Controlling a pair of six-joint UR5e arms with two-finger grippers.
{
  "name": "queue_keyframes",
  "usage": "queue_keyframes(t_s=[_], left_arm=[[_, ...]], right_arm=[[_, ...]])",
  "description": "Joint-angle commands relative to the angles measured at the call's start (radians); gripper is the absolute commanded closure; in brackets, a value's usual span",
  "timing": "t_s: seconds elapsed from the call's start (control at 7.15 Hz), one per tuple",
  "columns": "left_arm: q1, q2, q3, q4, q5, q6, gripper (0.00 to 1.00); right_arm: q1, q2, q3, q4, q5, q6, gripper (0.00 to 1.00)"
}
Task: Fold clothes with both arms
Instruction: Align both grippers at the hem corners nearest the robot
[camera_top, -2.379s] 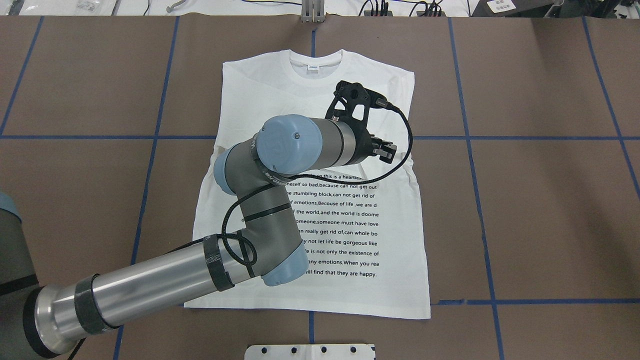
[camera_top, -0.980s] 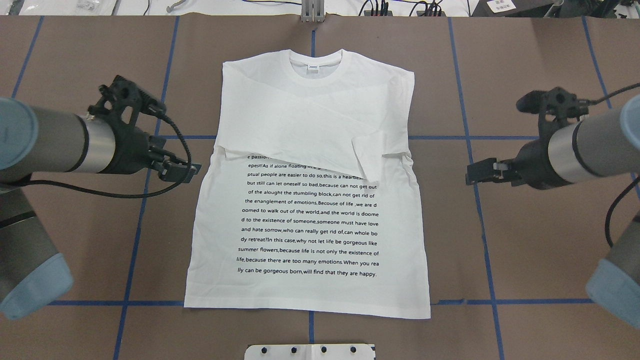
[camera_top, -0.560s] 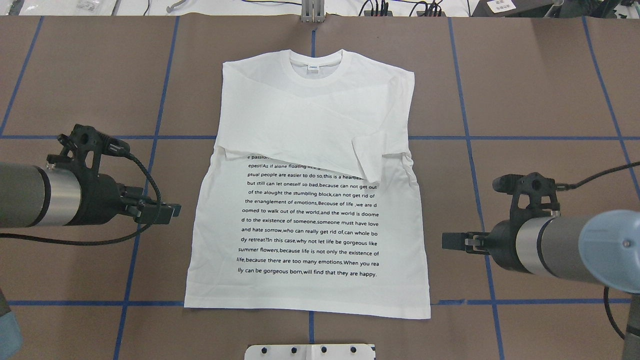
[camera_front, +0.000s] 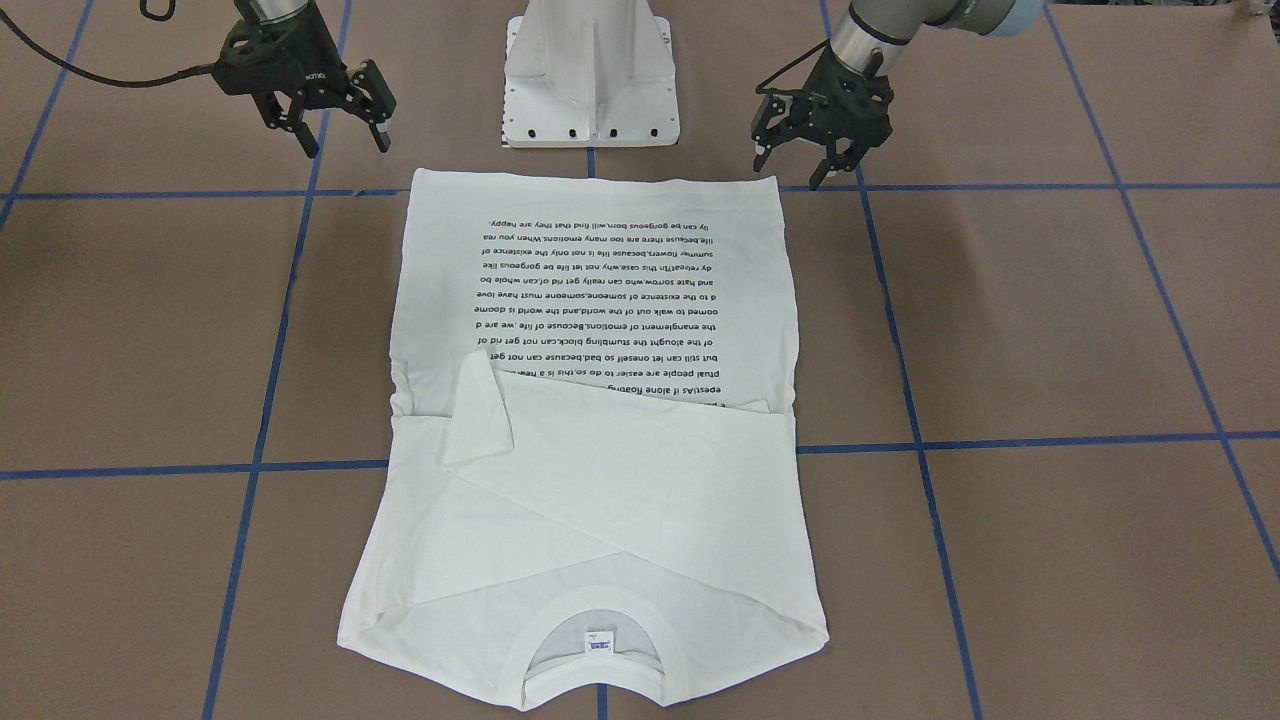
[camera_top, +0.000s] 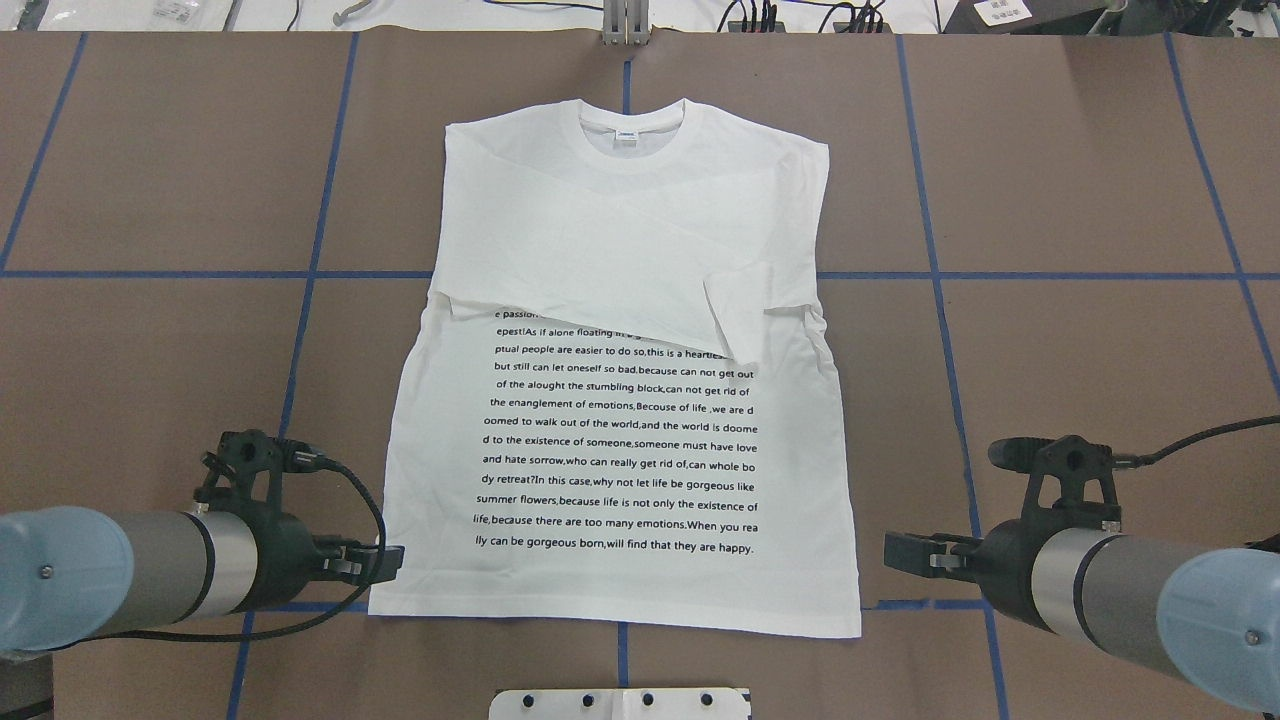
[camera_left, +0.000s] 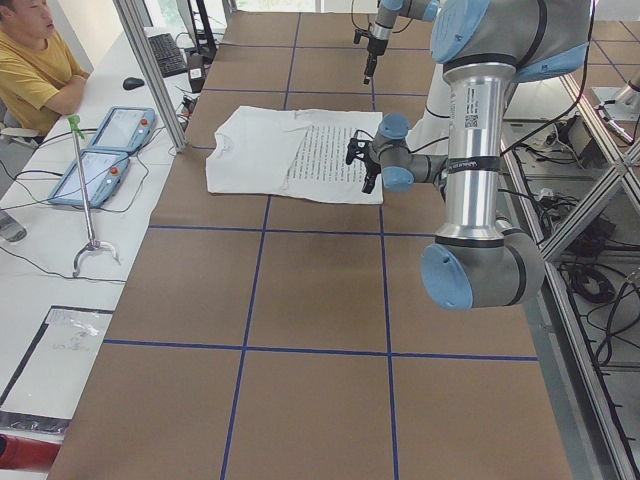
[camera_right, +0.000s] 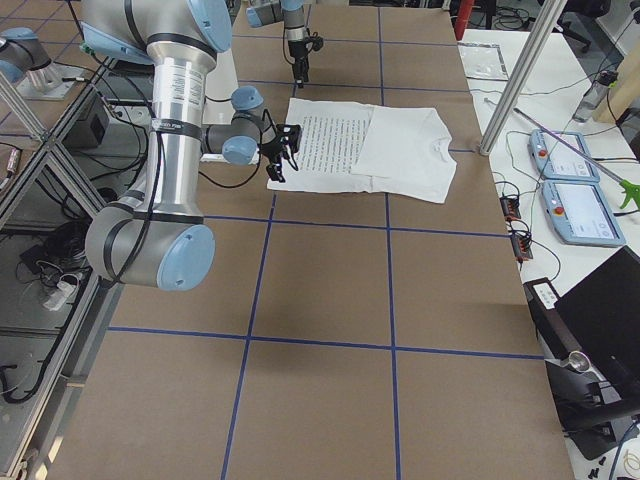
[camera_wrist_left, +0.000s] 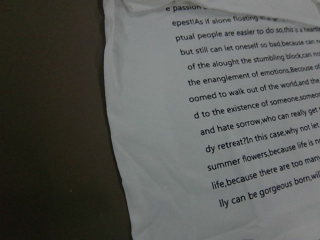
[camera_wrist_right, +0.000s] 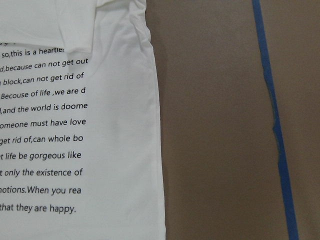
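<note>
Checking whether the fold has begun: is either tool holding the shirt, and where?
Nothing is held. The left tool and right tool both stand open near the shirt's hem corners.

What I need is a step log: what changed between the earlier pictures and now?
The left arm pulled off the shirt, leaving its sleeve folded across the chest. Both grippers then ran back toward the robot along the shirt's sides: left gripper and right gripper now sit by the hem corners, open and empty. The shirt has not shifted.
</note>
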Motion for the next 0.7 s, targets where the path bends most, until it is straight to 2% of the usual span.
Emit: queue_keyframes(t_s=[0.0, 0.28, 0.42, 0.56], left_arm=[[0.036, -0.010, 0.053, 0.001, 0.030, -0.038, 0.26], [0.058, -0.009, 0.065, 0.002, 0.030, -0.036, 0.33], [0.064, -0.009, 0.067, 0.002, 0.030, -0.036, 0.39], [0.069, -0.012, 0.077, 0.004, 0.030, -0.038, 0.54]], right_arm=[[-0.003, 0.001, 0.000, 0.001, -0.004, 0.000, 0.00], [-0.005, 0.002, -0.001, 0.001, -0.006, 0.001, 0.00], [-0.005, 0.002, -0.001, 0.001, -0.006, 0.001, 0.00], [-0.006, 0.002, -0.001, 0.001, -0.006, 0.001, 0.00]])
